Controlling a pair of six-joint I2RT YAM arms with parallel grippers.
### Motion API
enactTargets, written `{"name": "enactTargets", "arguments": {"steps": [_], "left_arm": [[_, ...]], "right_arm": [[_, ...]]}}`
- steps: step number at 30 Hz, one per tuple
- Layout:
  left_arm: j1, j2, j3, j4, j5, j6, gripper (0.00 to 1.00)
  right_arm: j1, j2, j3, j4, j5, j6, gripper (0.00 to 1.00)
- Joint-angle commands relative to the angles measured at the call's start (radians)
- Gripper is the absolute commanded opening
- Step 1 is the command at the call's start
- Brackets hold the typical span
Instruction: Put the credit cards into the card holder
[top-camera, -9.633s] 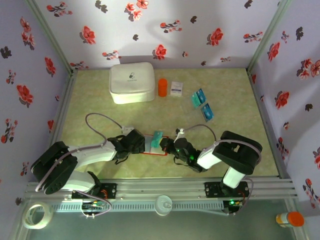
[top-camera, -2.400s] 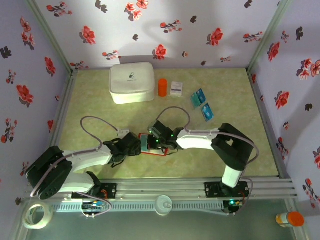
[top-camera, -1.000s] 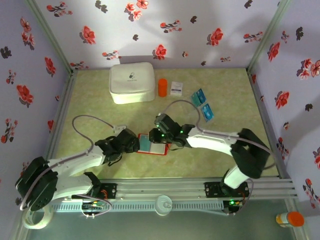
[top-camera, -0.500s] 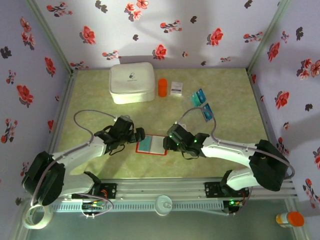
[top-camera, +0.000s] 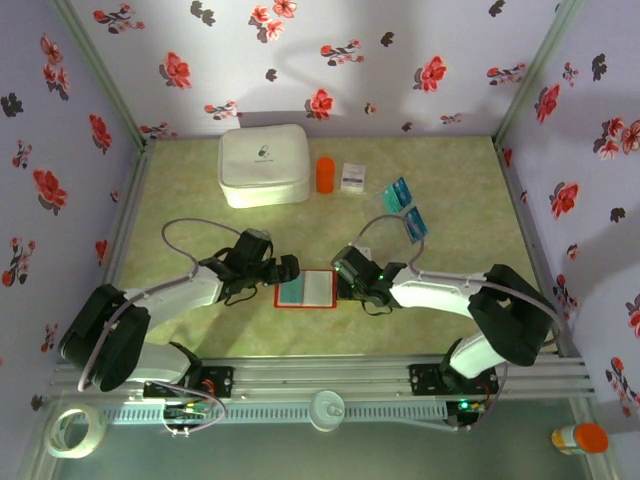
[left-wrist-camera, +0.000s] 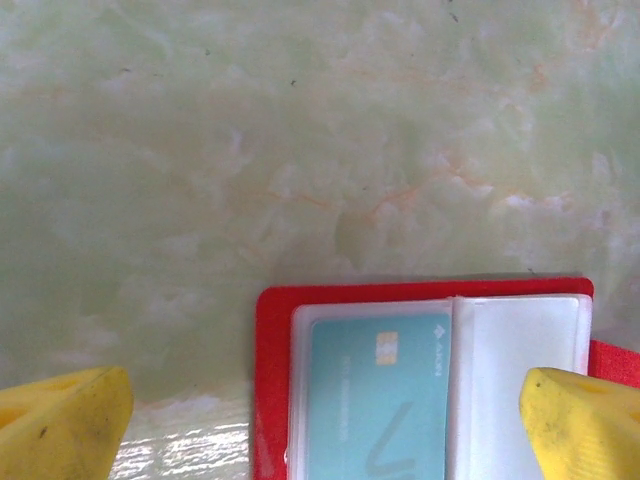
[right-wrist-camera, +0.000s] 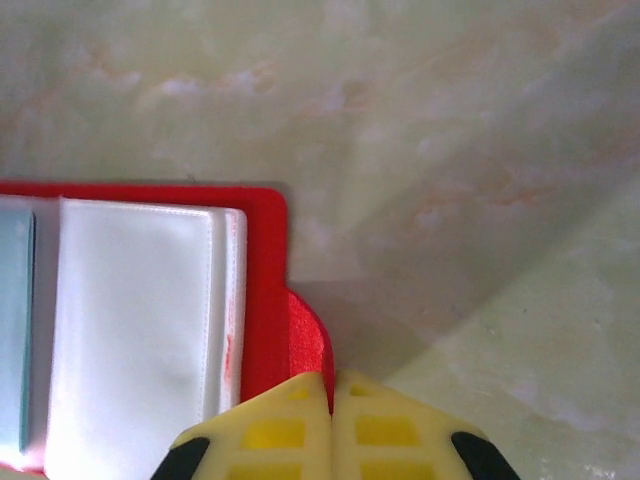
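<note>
Card holder (top-camera: 305, 290) spread flat (teal card (left-wrist-camera: 375, 400) inside); right claw (right-wrist-camera: 331, 385) closed at edge.

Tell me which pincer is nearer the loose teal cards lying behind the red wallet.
Right. The right pincer sits at the card holder's right edge, diagonally near-left of the loose cards; the left pincer is off the holder's left edge, farther away.

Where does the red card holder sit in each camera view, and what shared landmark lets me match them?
Top external: the card holder lies open at lower centre.
Left wrist: the card holder is at the bottom edge, centre to right, cut off by the frame.
Right wrist: the card holder is at lower left, with its right corner in sight.
Shared landmark: the teal card in its left pocket.
</note>
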Motion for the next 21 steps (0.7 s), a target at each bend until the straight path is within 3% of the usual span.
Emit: {"name": "enactTargets", "arguments": {"steps": [1,3,7,9,16,21], "left_arm": [[0.006,0.026,0.008,0.045,0.032,-0.004,1.0],[0.006,0.04,0.005,0.06,0.038,-0.014,1.0],[0.006,0.051,-0.003,0.081,0.044,-0.03,1.0],[0.007,0.048,-0.008,0.088,0.044,-0.037,1.0],[0.005,0.04,-0.012,0.098,0.046,-0.055,1.0],[0.004,0.044,-0.018,0.121,0.046,-0.078,1.0]], "right_arm": [[-0.021,0.004,0.006,0.018,0.019,-0.026,0.02],[-0.029,0.005,0.006,0.025,0.006,-0.032,0.03],[-0.032,-0.03,-0.001,0.015,-0.024,-0.029,0.26],[-0.031,-0.076,-0.019,0.013,-0.031,-0.018,0.27],[-0.023,-0.215,-0.055,0.011,-0.072,0.019,0.17],[0.006,-0.174,-0.033,0.062,-0.104,0.035,0.06]]}}
